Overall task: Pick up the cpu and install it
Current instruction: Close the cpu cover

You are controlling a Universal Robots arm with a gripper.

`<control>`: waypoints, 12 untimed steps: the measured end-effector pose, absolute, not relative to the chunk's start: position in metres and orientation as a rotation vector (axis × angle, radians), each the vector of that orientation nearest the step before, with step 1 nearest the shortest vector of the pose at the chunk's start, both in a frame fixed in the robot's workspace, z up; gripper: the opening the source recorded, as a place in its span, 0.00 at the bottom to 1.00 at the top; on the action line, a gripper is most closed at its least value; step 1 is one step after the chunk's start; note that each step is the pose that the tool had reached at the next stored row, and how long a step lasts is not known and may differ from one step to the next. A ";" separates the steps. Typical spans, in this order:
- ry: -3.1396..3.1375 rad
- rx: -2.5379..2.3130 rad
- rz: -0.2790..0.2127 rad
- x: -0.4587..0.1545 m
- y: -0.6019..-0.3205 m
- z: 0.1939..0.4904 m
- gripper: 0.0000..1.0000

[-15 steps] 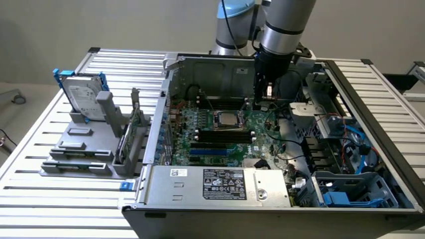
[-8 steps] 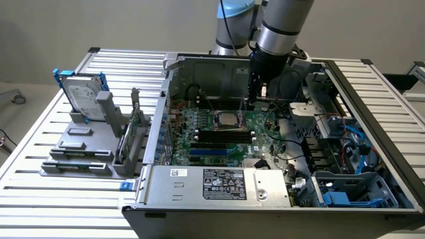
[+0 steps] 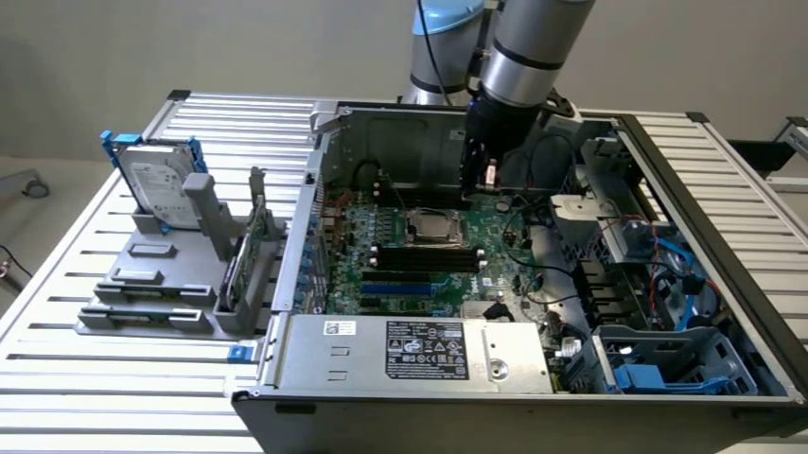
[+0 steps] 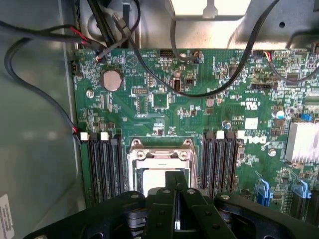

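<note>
inside the open computer case [image 3: 707,248], the cpu [image 3: 438,225] lies flat in its socket on the green board [image 3: 512,241], with black memory slots [image 3: 430,257] just beside it. the claw [image 3: 485,189] hangs over the board near the socket, clenched, fingers pressed together with nothing seen between them. from the wrist, the claw [image 4: 177,183] overlaps the cpu [image 4: 153,180]; contact cannot be told. the case rests on a slatted surface [image 3: 76,397]; a hard drive [image 3: 158,180] stands upright at the exterior view's left.

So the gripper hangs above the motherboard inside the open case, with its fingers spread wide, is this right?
Not quite: the gripper hangs above the motherboard inside the open case, but its fingers are shut together, as the wrist view shows.
</note>
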State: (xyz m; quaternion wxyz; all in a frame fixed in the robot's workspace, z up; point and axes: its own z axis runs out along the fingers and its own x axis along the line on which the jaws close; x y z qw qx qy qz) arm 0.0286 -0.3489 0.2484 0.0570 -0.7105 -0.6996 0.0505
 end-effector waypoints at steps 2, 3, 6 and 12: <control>-2.115 -2.149 0.161 0.027 -0.349 0.248 0.11; -2.113 -2.146 0.164 0.026 -0.350 0.248 0.11; -2.107 -2.140 0.173 0.023 -0.350 0.246 0.11; -2.101 -2.134 0.182 0.016 -0.351 0.242 0.11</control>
